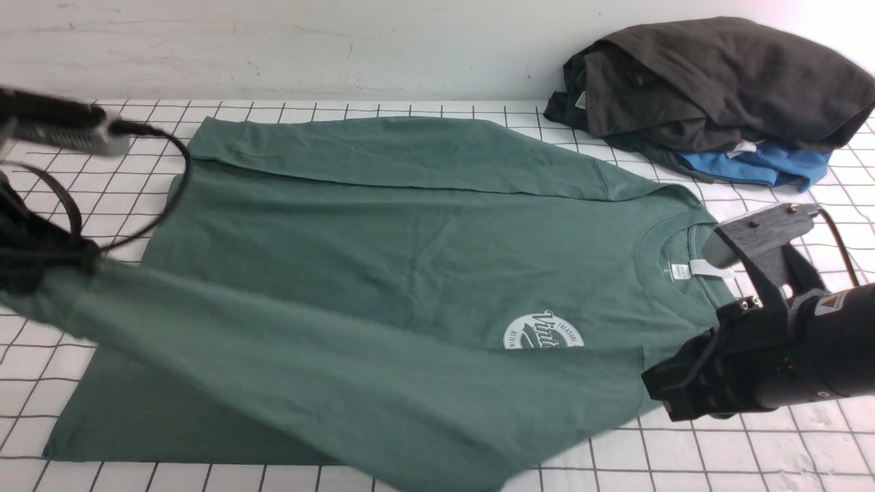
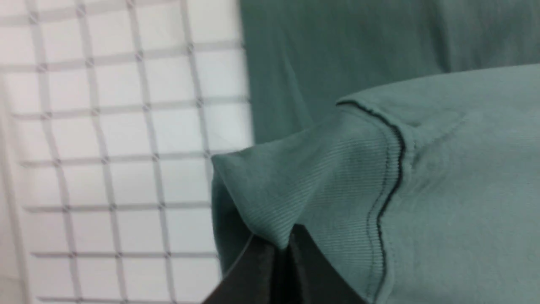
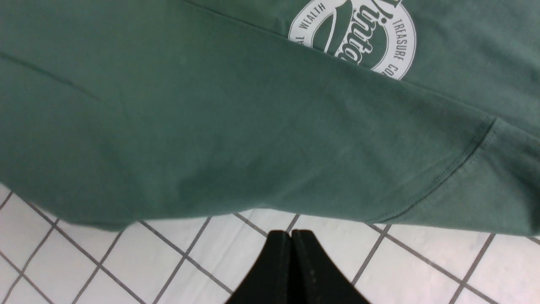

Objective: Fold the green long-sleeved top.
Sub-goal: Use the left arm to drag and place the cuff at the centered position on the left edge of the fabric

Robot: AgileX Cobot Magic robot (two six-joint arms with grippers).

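The right gripper (image 3: 291,236), jaws pressed together and empty, hangs over the gridded worktop (image 1: 752,451) beside the one green long-sleeved top (image 1: 383,273), spread flat there, white round logo (image 1: 543,331) half under a sleeve (image 1: 307,362). The left gripper (image 2: 289,245) pinches that sleeve's ribbed cuff (image 2: 329,181) in its jaws. Farthest: one dark garment (image 1: 718,75), one blue garment (image 1: 772,167).

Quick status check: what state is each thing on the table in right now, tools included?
green long-sleeved top: spread out, far sleeve folded over body, near sleeve lifted
left tool: shut on the near sleeve's ribbed cuff
right tool: shut, holding nothing
dark garment: bundled, atop the blue garment
blue garment: crumpled, partly covered
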